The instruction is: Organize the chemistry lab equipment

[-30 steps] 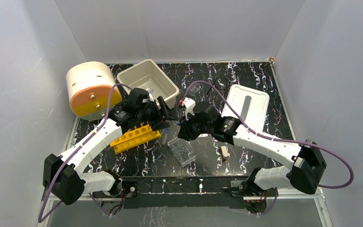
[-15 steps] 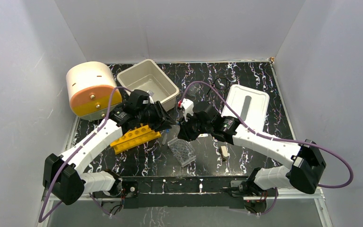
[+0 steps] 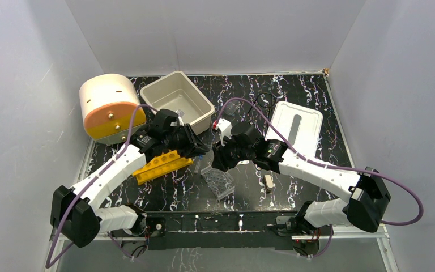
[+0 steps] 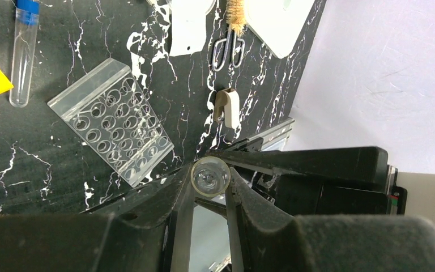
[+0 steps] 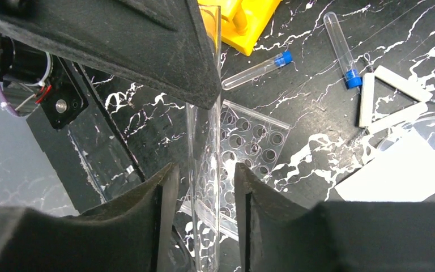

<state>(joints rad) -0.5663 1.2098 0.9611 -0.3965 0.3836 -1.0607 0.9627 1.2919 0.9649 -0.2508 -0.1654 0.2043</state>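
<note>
A clear glass tube hangs above the clear well tray, between both grippers. My left gripper is shut on it; the tube's round end shows pinched between the fingertips. My right gripper is open around the same tube, with a gap on each side. In the top view the left gripper and right gripper nearly meet. The yellow tube rack lies left of them. Two blue-capped tubes and a white triangle lie on the table.
The beige tub stands at the back left, beside a cream and orange cylinder. The white slotted lid lies at the right. A small wooden clamp sits near the front. A brush lies farther off.
My left jaws have closed onto the clear tube. My right jaws have opened off it. Both arms shifted only slightly.
</note>
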